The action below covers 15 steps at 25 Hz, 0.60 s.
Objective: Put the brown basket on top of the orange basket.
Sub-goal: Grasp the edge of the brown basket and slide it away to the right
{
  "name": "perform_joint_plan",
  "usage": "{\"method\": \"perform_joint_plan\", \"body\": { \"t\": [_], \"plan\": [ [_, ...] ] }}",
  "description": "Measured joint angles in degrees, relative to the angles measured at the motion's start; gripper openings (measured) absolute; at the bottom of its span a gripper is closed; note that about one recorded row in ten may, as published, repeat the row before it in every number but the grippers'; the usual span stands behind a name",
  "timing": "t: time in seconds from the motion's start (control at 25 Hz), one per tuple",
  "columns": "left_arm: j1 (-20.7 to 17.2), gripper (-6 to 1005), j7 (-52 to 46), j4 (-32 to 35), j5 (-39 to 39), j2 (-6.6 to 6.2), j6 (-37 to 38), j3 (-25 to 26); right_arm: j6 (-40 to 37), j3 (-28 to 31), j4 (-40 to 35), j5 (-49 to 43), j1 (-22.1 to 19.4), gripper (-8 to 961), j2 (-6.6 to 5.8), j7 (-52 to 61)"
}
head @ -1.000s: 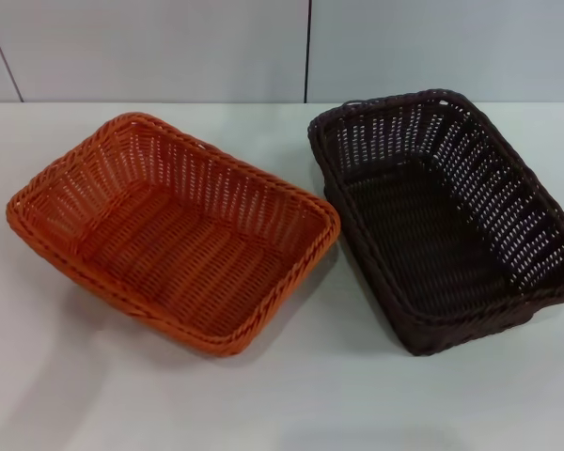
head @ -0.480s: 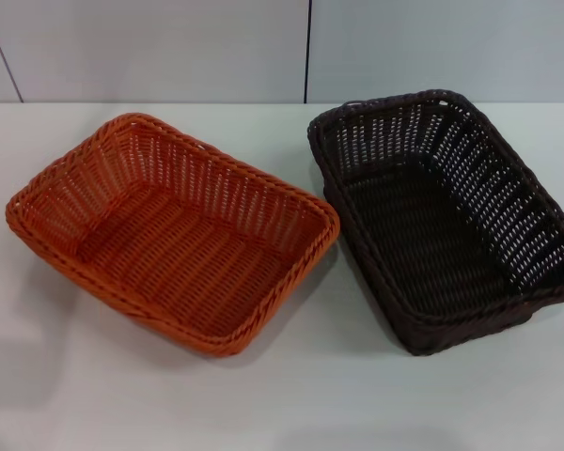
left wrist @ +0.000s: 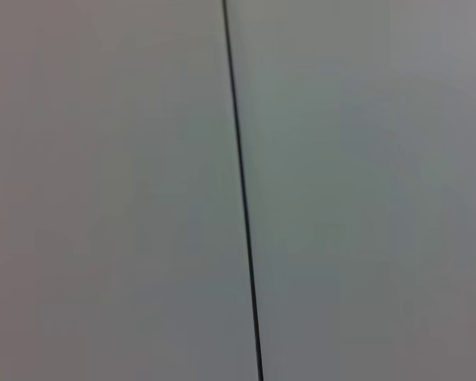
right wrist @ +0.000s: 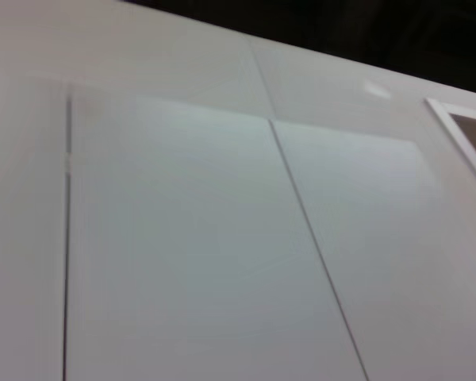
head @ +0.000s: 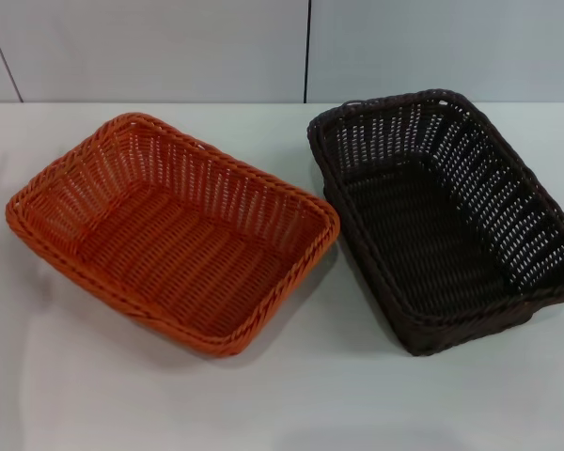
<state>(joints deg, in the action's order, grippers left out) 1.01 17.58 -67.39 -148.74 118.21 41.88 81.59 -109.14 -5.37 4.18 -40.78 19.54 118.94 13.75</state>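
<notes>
No part of the robot's body is showing in any view: no arm, tool, cable or marking; both wrist cameras are showing only pale panels.

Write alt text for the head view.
Two empty woven baskets sit apart on a white table: the orange basket on the robot's left, the brown basket on its right, not yet stacked. A pale panelled wall stands behind; no arm or pincer is visible.

Orange basket sits on the left, brown basket right beside it, both upright and empty.
</notes>
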Motion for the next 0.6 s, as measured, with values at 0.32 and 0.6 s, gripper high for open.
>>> {"method": "perform_joint_plan", "body": {
  "t": [0.32,0.6],
  "plan": [
    [9.07,812,-14.15,28.16,0.45,0.41,18.65,-2.73,1.46,-2.18,-2.65,-1.61,4.49,789,-0.11,0.21],
    [13.77,811,-23.02,40.73,1.36,0.45,24.81,-2.11,2.38,-3.82,-2.67,-1.63,6.07,788,-0.11,-0.44]
  ]
}}
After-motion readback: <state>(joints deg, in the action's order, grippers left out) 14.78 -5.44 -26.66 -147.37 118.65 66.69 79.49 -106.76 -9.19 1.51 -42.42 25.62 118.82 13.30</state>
